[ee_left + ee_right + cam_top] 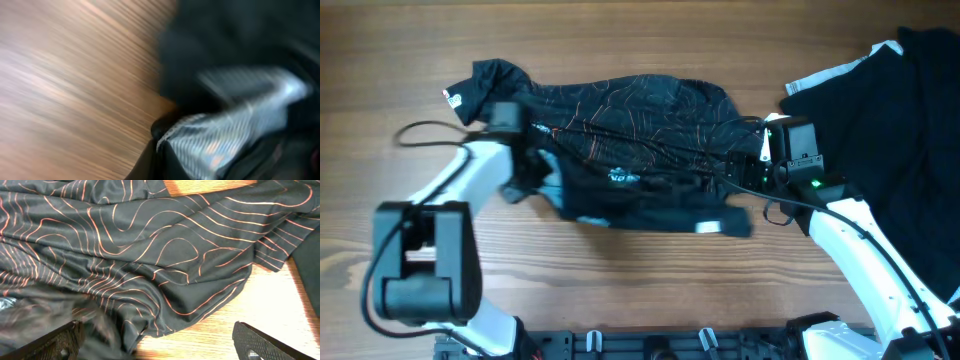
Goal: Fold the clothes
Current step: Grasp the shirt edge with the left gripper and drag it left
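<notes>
left pincer (525,168) fully closed at the jersey (640,110) left end; hold unconfirmed, wrist view blurred. right pincer (161,342) spread wide, empty, over its right end. Jersey lies crumpled mid-surface (620,285), long axis left-right between both arms.

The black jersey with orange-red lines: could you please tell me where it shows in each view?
Overhead: jersey lies crumpled across the upper middle of the picture.
Left wrist: blurred; jersey fills the right side.
Right wrist: jersey covers the top and left.
Shared landmark: the wooden table, bare beside the cloth in every view.
</notes>
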`<state>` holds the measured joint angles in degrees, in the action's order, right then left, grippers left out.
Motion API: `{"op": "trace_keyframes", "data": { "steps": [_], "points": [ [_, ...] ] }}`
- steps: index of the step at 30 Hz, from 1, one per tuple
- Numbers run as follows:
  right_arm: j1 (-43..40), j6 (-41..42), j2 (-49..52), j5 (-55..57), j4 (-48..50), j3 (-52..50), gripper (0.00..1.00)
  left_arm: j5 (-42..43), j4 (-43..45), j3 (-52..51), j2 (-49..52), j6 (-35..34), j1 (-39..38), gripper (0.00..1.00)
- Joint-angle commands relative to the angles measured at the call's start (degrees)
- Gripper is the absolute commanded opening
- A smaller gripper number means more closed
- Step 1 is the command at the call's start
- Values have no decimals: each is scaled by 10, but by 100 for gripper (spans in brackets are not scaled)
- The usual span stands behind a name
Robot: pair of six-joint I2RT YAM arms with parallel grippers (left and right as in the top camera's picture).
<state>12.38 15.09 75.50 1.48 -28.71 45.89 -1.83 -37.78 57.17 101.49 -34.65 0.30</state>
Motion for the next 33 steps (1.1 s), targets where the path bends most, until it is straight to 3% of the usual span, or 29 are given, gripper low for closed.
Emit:
{"op": "trace_keyframes", "data": {
  "steps": [1,3,4,5,6,8,9,12,15,19,24,27,31,33],
  "points": [
    [-1,-1,-8,16,1,0,100,-98,9,56,-33,44,134,4],
    [-1,0,-8,16,1,0,100,-54,29,97,-33,44,199,6],
    [-1,0,-8,16,1,0,100,-24,36,107,-33,44,217,18],
    [-1,0,-8,16,1,0,100,4,39,110,-33,44,229,41],
    [-1,1,-8,16,2,0,100,31,29,110,-33,45,237,54],
    [-1,1,-8,16,1,0,100,80,-20,110,-33,45,238,92],
    [-1,0,-8,16,1,0,100,125,-67,109,-33,44,233,99],
    [-1,0,-8,16,1,0,100,166,-208,101,-32,45,184,100],
    [-1,1,-8,16,1,0,100,166,-247,75,-32,44,121,100],
    [-1,0,-8,16,-4,0,100,163,-219,10,-32,-3,37,100],
    [-1,-1,-8,16,-9,0,100,141,-130,-76,-32,-53,1,97],
    [-1,0,-8,16,-10,0,100,137,-79,-109,-32,-53,-1,80],
    [-1,-1,-8,16,-10,0,100,118,-85,-113,-32,-52,-1,70],
    [-1,0,-8,16,-10,0,100,95,-99,-113,-33,-51,-1,52]
  ]
}}
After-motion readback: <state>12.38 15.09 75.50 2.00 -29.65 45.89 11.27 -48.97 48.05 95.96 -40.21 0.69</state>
